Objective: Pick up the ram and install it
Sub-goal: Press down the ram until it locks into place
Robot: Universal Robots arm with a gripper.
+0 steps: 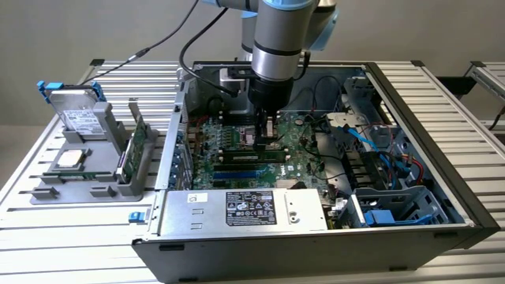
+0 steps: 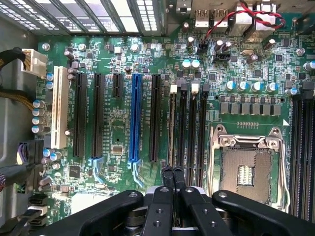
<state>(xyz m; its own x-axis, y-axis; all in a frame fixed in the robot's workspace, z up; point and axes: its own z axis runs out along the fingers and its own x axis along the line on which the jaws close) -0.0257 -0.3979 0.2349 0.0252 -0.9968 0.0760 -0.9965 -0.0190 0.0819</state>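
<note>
The ram [image 1: 252, 157], a long narrow green stick with black chips, stands on edge in a memory slot of the motherboard [image 1: 236, 133] inside the open computer case. My gripper [image 1: 266, 141] hangs straight down just above the stick's top edge, near its middle. In the wrist view the two black fingertips [image 2: 167, 178] are pressed together, and the gripper [image 2: 173, 179] is shut over one end of the row of memory slots [image 2: 187, 128]. I cannot tell whether the tips touch the stick.
An empty processor socket [image 2: 246, 172] lies beside the slots. The power supply [image 1: 245, 210] and blue drive cage [image 1: 394, 207] with cables fill the case's near side. A grey fixture [image 1: 79, 171] at the exterior view's left holds a hard drive [image 1: 79, 118], a silver chip [image 1: 71, 158] and a broader green card [image 1: 138, 139].
</note>
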